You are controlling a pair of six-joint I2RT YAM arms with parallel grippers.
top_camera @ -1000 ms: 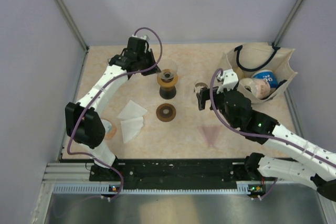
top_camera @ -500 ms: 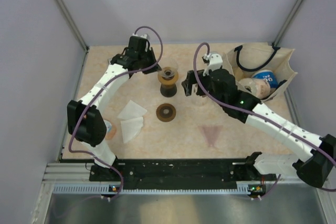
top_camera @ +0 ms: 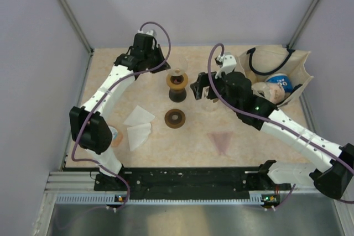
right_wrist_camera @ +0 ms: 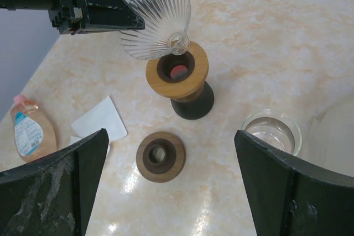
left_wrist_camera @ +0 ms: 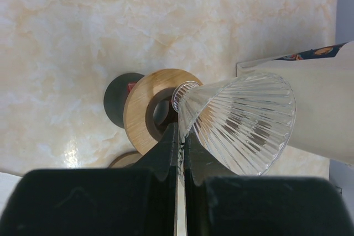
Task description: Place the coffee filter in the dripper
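Left pincer (left_wrist_camera: 178, 131) stayed clamped on the rim of the glass dripper (left_wrist_camera: 238, 122), held tilted just over the wooden stand (right_wrist_camera: 180, 78), not seated. Right pincer (top_camera: 200, 91), fingers wide apart and empty, had swung left from beside the glass cup (right_wrist_camera: 272, 130) to just right of the stand, probably to help. Filters (top_camera: 138, 127) lay untouched on the tabletop (top_camera: 249, 136), near left; filter step not begun.
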